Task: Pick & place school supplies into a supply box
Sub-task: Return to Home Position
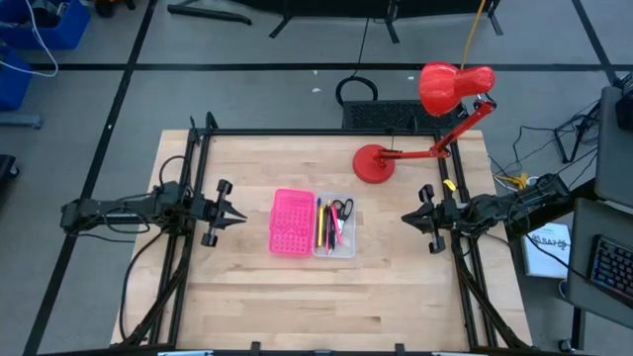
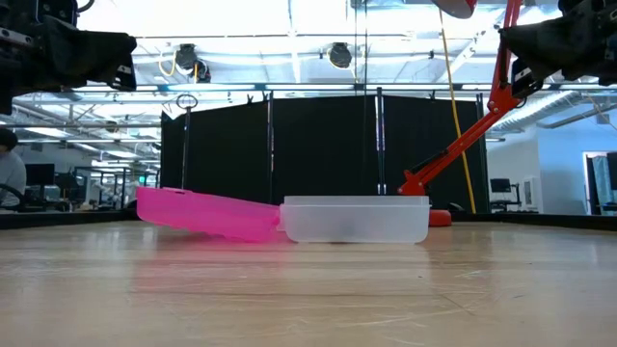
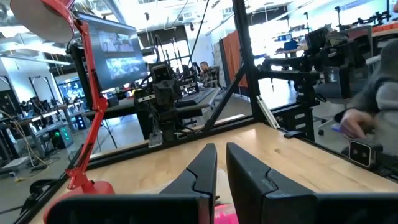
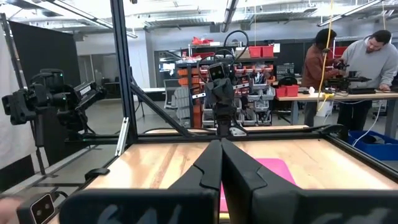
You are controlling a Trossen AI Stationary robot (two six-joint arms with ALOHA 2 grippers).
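The supply box lies open in the middle of the table. Its hot-pink grid half [image 1: 292, 222] [image 2: 207, 212] tilts up from the hinge, and its clear tray half [image 1: 336, 249] [image 2: 355, 220] rests flat on its bottom. Inside the tray lie several slim pens [image 1: 322, 225], pink, yellow and black, and the small black-handled scissors [image 1: 342, 209]. My left gripper [image 1: 240, 216] [image 3: 221, 148] hovers left of the pink half, slightly open, pointing at it. My right gripper [image 1: 406, 217] [image 4: 221, 142] hovers right of the tray, shut, pointing at it. Neither holds anything.
A red desk lamp stands with its base [image 1: 374, 163] on the far side of the table, just beyond the tray, its arm [image 2: 453, 159] slanting up to the right. Black frame bars run along the table's edges. Bare wood lies near the box. People work in the room beyond [image 4: 373, 56].
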